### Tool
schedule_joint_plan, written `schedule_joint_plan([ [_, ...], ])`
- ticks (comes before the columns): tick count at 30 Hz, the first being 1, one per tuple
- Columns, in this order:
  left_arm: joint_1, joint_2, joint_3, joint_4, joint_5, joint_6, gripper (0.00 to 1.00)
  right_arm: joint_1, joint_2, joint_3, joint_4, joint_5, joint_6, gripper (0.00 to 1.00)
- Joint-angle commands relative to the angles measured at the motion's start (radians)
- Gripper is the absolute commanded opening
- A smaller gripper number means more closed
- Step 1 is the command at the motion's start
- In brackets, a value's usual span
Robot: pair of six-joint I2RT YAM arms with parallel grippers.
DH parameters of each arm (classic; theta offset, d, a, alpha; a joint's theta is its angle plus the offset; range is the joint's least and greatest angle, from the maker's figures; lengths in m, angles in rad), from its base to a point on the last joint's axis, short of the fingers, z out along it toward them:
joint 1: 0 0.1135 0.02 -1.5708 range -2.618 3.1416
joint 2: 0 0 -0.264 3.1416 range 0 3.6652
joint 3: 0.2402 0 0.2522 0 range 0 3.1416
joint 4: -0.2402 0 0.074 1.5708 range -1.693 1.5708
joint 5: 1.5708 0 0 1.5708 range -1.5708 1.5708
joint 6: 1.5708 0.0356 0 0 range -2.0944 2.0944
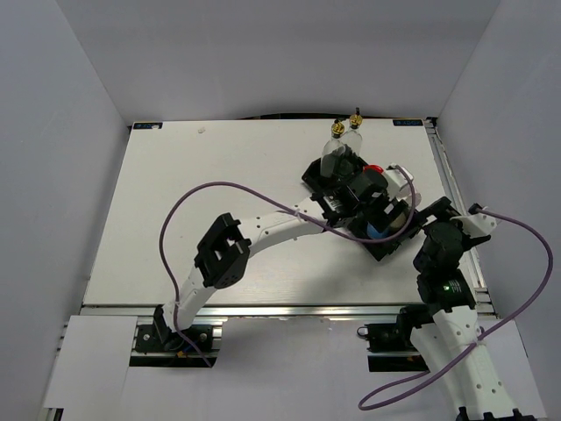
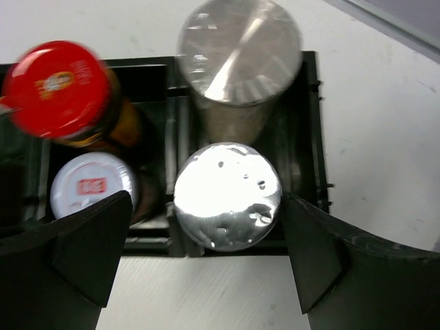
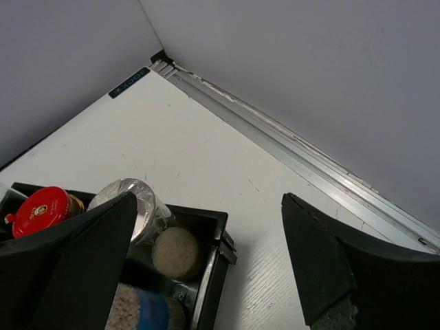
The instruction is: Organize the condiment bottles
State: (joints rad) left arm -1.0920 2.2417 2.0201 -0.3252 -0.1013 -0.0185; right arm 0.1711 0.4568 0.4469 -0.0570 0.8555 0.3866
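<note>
Left wrist view | left pincer [image 2: 207, 206] spread wide, empty | silver-lidded shaker [image 2: 230, 185] upright in corner slot of tray [image 2: 308, 130], dead centre between its jaws, axis vertical | right pincer [image 3: 210, 199] spread too, empty, hanging past tray edge | left one nearer, my call

In the tray [image 2: 311, 103], the jar [image 2: 58, 86] stands beside three shakers [image 2: 227, 196].
</note>
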Motion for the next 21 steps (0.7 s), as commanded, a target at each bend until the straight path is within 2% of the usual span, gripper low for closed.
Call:
schedule_joint_plan([
  [1, -0.003, -0.217, -0.047, -0.029, -0.234, 0.015, 0.98, -0.002, 0.025, 0.056, 0.011, -0.018, -0.038, 0.89],
  [5, 0.041, -0.436, -0.268, 0.012, -0.435, -0.035, 0.98, -0.002, 0.077, 0.076, -0.006, -0.030, -0.049, 0.89],
  [7, 0.145, -0.563, -0.412, 0.017, -0.442, -0.087, 0.98, -0.004, 0.089, 0.091, -0.023, -0.026, -0.031, 0.90],
  [8, 0.193, -0.602, -0.458, 0.014, -0.436, -0.165, 0.98, -0.004, 0.091, 0.095, -0.032, -0.029, -0.025, 0.89],
  [9, 0.292, -0.679, -0.556, 0.005, -0.443, -0.205, 0.98, -0.004, 0.091, 0.095, -0.030, -0.035, -0.020, 0.89],
  [11, 0.369, -0.770, -0.673, 0.018, -0.498, -0.267, 0.98, -0.005, 0.091, 0.095, -0.030, -0.039, -0.018, 0.89],
  [12, 0.423, -0.875, -0.804, 0.072, -0.544, -0.280, 0.98, -0.005, 0.092, 0.095, -0.030, -0.045, -0.018, 0.90],
  [14, 0.492, -0.979, -0.917, 0.122, -0.538, -0.334, 0.98, -0.005, 0.101, 0.098, -0.027, -0.056, -0.018, 0.90],
  [16, 0.625, -1.099, -1.047, 0.130, -0.534, -0.402, 0.98, -0.005, 0.117, 0.105, -0.032, -0.082, -0.028, 0.90],
  [21, 0.965, -1.171, -1.170, 0.101, -0.398, -0.509, 0.98, -0.007, 0.143, 0.142, -0.073, -0.122, -0.009, 0.90],
])
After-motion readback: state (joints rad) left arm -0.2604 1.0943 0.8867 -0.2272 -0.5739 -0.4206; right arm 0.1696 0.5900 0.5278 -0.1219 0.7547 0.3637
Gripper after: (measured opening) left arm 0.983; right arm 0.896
